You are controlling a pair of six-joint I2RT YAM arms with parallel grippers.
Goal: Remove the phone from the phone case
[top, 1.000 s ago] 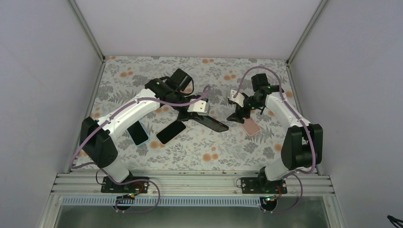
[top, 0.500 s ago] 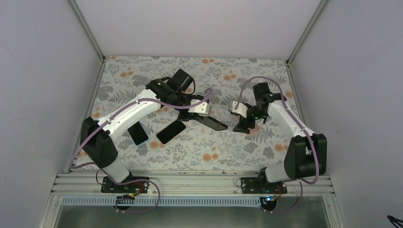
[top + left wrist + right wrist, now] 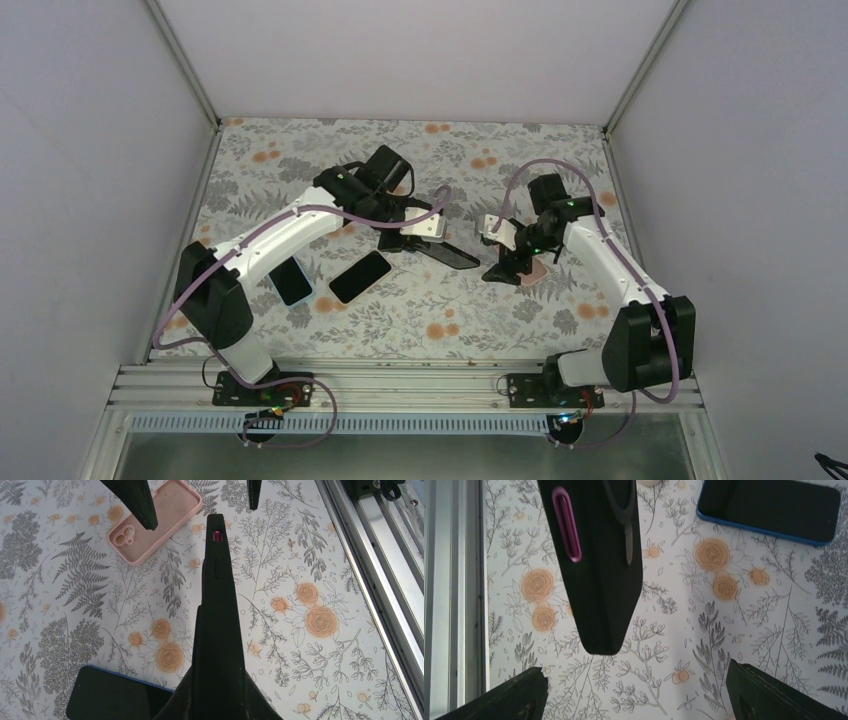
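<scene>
A phone [image 3: 447, 254] with a magenta side button is in its black case, and my left gripper [image 3: 421, 233] is shut on it, holding it edge-on above the table. In the left wrist view the phone [image 3: 216, 610] runs up from between the fingers. The pink phone case [image 3: 156, 522] lies empty on the floral cloth, inside facing up. My right gripper [image 3: 506, 268] hangs open over the case [image 3: 534, 274], one dark finger [image 3: 134, 500] in front of it. In the right wrist view the phone [image 3: 599, 565] hangs ahead of my right gripper [image 3: 634, 700], whose fingers stand wide apart.
Two other dark phones lie at the left of the table: one [image 3: 292, 281] near the left arm and a blue-edged one [image 3: 360, 277] beside it, with another blue-edged one [image 3: 769, 505] under the left gripper, seen in the right wrist view. The aluminium rail [image 3: 400, 385] runs along the near edge.
My right gripper has moved toward the near edge over the pink case, still open. The left gripper has held the phone nearly still.
</scene>
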